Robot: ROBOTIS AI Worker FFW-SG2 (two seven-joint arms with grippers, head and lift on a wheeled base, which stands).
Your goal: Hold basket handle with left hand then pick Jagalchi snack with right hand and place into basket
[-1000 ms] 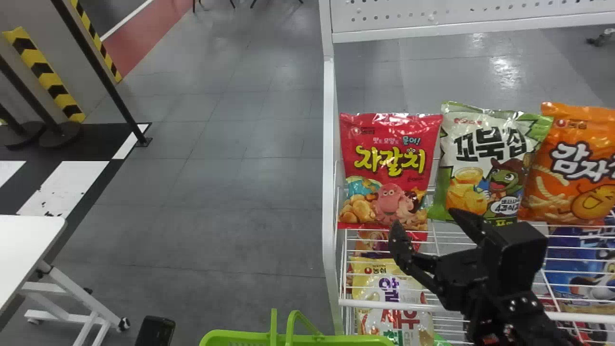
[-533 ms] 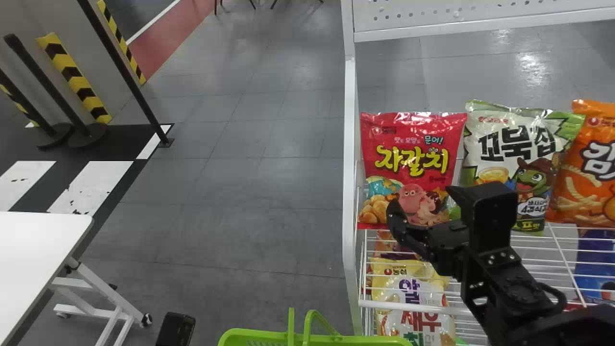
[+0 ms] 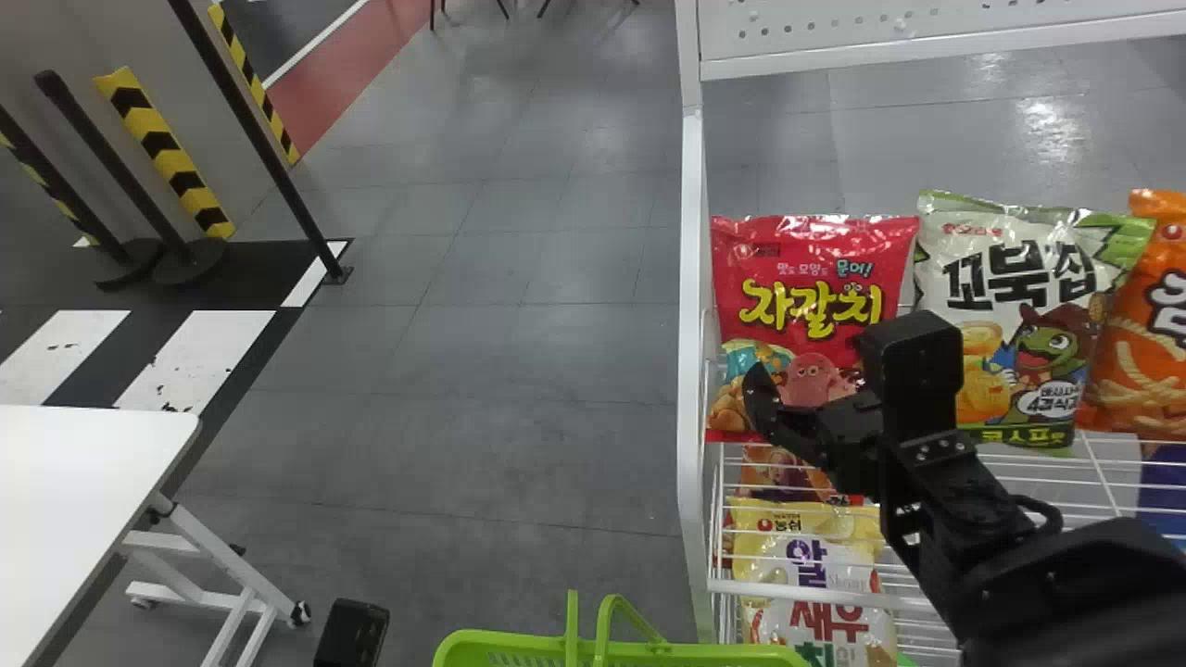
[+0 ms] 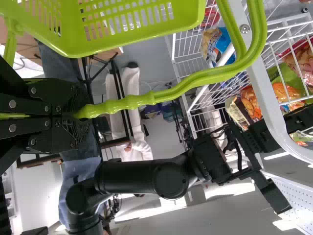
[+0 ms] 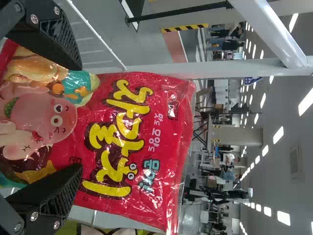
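- One basket (image 4: 71, 44), bright green, hangs nearest the robot. It shows at the head view's bottom edge, left of the snacks.
- One left gripper (image 4: 85, 115) is clamped on the basket's handle (image 4: 127, 102), with no gap between its fingers beyond the handle's own thickness.
- One right gripper (image 5: 79, 117) has two fingers spread wide, with nothing held between them. It is the nearer of the two to the snack, so the pick falls to this arm.
- One Jagalchi (image 5: 132, 147), a red pack, stands upright at the left end of the top row, its face towards the robot. It lies straight ahead of the right fingers. Its long axis runs up and down, and the fingers part sideways across it, level with its lower half: one by its left edge, the other over its face towards the right. Whether either touches it, I cannot tell. The next move likely calls for a small shift to the right, then forward, before closing; closing off-centre could pinch only the front film or twist the pack.
- Two neighbours share that row: a green-and-white pack (image 3: 1010, 232) just right of the Jagalchi, then an orange pack (image 3: 1149, 371). The first is close enough that the right finger might catch it.
- At least two packs sit lower in the one white rack (image 3: 692, 278).
- One white table (image 3: 93, 482) is well apart, at far left.
- Three black posts (image 3: 261, 139) stand beyond.
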